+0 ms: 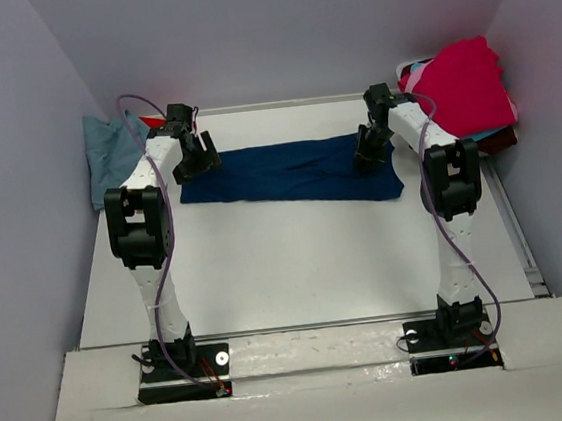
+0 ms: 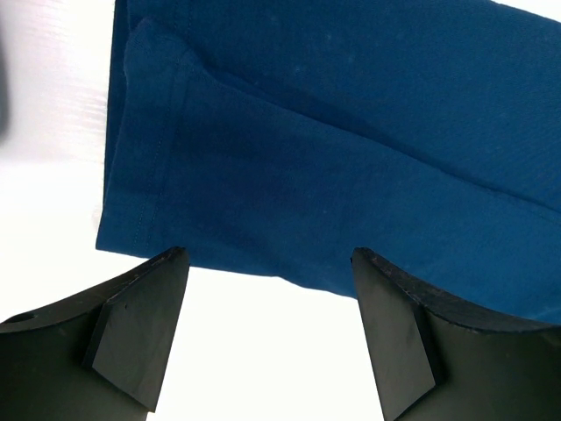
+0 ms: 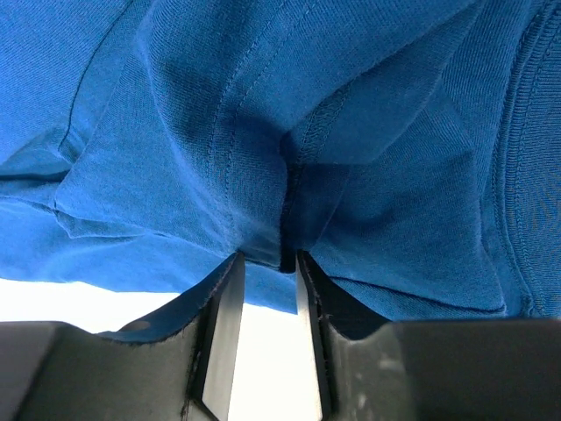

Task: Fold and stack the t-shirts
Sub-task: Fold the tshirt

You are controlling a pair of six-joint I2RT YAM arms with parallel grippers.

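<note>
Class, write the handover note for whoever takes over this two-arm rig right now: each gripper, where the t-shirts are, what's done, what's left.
Left gripper: open, empty, over the left end of the navy t-shirt.
Right gripper: closed on a fold at that shirt's right end.
The navy t-shirt lies as a long band across the far middle of the table. The red pile sits far right, the blue-grey t-shirt far left.
Done: seemingly one lengthwise fold.
Left: finish folding it, then fold and stack the others.

Matt, finely knitted cloth forms the navy t-shirt (image 2: 351, 132); the table (image 1: 296, 259) looks smooth.
</note>
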